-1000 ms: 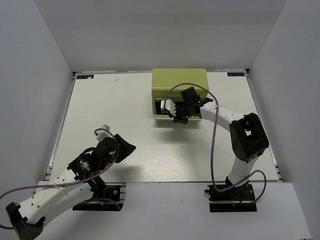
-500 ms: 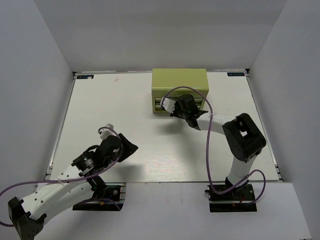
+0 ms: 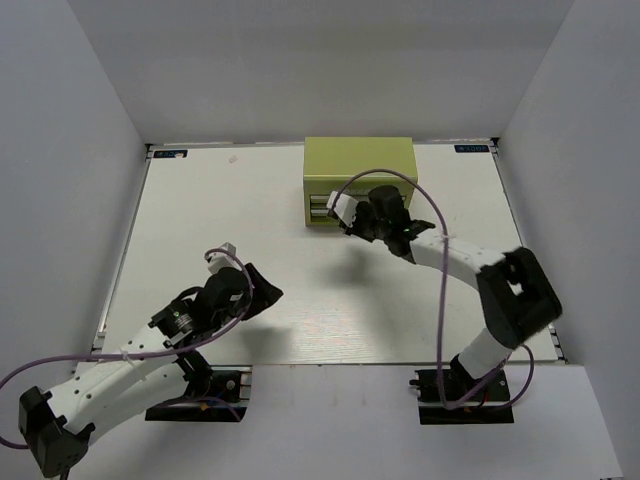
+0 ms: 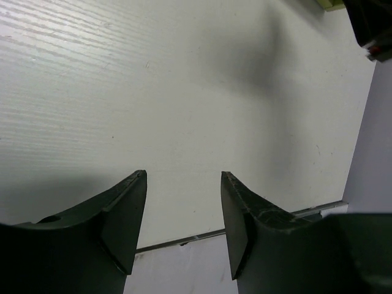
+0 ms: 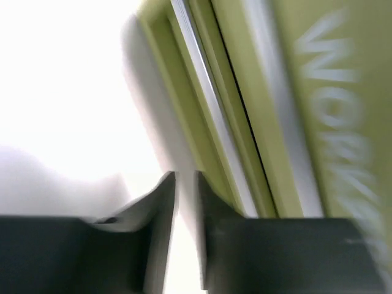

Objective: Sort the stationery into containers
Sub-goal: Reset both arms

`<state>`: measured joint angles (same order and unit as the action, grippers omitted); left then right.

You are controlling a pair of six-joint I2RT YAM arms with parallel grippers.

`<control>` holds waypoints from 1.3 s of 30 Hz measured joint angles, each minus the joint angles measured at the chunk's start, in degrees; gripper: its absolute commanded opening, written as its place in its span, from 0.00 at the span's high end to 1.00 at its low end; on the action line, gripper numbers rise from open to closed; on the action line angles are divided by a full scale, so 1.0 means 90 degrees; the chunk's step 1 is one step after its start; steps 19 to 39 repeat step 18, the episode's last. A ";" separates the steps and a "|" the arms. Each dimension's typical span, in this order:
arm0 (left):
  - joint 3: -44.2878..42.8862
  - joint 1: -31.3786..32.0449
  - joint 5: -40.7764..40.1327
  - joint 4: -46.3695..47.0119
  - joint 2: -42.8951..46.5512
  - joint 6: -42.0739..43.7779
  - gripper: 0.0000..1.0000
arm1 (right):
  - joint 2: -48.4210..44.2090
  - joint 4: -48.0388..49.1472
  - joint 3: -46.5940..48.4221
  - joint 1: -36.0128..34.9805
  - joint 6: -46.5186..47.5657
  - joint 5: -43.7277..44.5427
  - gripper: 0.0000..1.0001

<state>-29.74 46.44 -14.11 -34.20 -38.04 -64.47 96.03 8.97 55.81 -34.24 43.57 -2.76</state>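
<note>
Since the right arm backed off, chest (image 3: pixel 360 160): drawer (image 3: pixel 322 212) open a second ago now sits flush; sorting looks finished.
Right jaws: nearly together, gripping nothing, just before the drawer fronts.
Left jaws: spread, empty, above the bench (image 3: pixel 200 220).
Tubes: none visible, presumably inside chest; right wrist view blurred.

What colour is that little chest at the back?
The chest is olive green; top view shows it best.

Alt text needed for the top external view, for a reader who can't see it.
The right end effector sits at the front of an olive-green chest at the far side of a white table, its drawers apparently closed. The left end effector hangs open over bare table nearer the bases.
</note>
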 measured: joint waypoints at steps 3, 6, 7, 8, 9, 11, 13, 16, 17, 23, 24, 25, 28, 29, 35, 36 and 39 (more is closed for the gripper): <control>-0.0022 0.0000 0.0078 0.0240 -0.0165 0.0279 0.29 | -0.0933 -0.0653 0.0000 0.0019 -0.0583 -0.0702 0.44; -0.0216 -0.0005 0.0143 0.0423 -0.0486 0.0629 0.15 | -0.1690 -0.1107 0.0005 0.0061 -0.1290 -0.1103 0.13; -0.0325 -0.0005 0.0143 0.0466 -0.0624 0.0733 0.09 | -0.1865 -0.1239 0.0019 0.0083 -0.1566 -0.1151 0.10; -0.0454 -0.0005 0.0134 0.0505 -0.0760 0.0835 0.03 | -0.2013 -0.1345 0.0027 0.0102 -0.1790 -0.1163 0.10; -0.0629 -0.0005 0.0119 0.0554 -0.0930 0.0974 0.03 | -0.2130 -0.1440 0.0027 0.0124 -0.1996 -0.1161 0.10; -0.0848 -0.0005 0.0102 0.0651 -0.1149 0.1171 0.00 | -0.2322 -0.1591 0.0002 0.0146 -0.2356 -0.1042 0.10; -0.1107 -0.0010 0.0068 0.0760 -0.1411 0.1426 0.00 | -0.2591 -0.1702 -0.0104 0.0163 -0.2691 -0.0850 0.10; -0.1484 -0.0015 0.0032 0.0896 -0.1800 0.1817 0.00 | -0.3140 -0.1724 -0.0403 0.0168 -0.3084 -0.0403 0.10; -0.1613 -0.0017 0.0039 0.0957 -0.1945 0.1953 0.00 | -0.3327 -0.1715 -0.0510 0.0168 -0.3167 -0.0253 0.10; -0.1744 -0.0017 0.0041 0.1008 -0.2093 0.2081 0.00 | -0.3512 -0.1690 -0.0627 0.0168 -0.3235 -0.0068 0.10; -0.1744 -0.0017 0.0041 0.1008 -0.2093 0.2081 0.00 | -0.3512 -0.1690 -0.0627 0.0168 -0.3235 -0.0068 0.10; -0.1744 -0.0017 0.0041 0.1008 -0.2093 0.2081 0.00 | -0.3512 -0.1690 -0.0627 0.0168 -0.3235 -0.0068 0.10; -0.1744 -0.0017 0.0041 0.1008 -0.2093 0.2081 0.00 | -0.3512 -0.1690 -0.0627 0.0168 -0.3235 -0.0068 0.10; -0.1744 -0.0017 0.0041 0.1008 -0.2093 0.2081 0.00 | -0.3512 -0.1690 -0.0627 0.0168 -0.3235 -0.0068 0.10; -0.1744 -0.0017 0.0041 0.1008 -0.2093 0.2081 0.00 | -0.3512 -0.1690 -0.0627 0.0168 -0.3235 -0.0068 0.10; -0.1744 -0.0017 0.0041 0.1008 -0.2093 0.2081 0.00 | -0.3512 -0.1690 -0.0627 0.0168 -0.3235 -0.0068 0.10; -0.1744 -0.0017 0.0041 0.1008 -0.2093 0.2081 0.00 | -0.3512 -0.1690 -0.0627 0.0168 -0.3235 -0.0068 0.10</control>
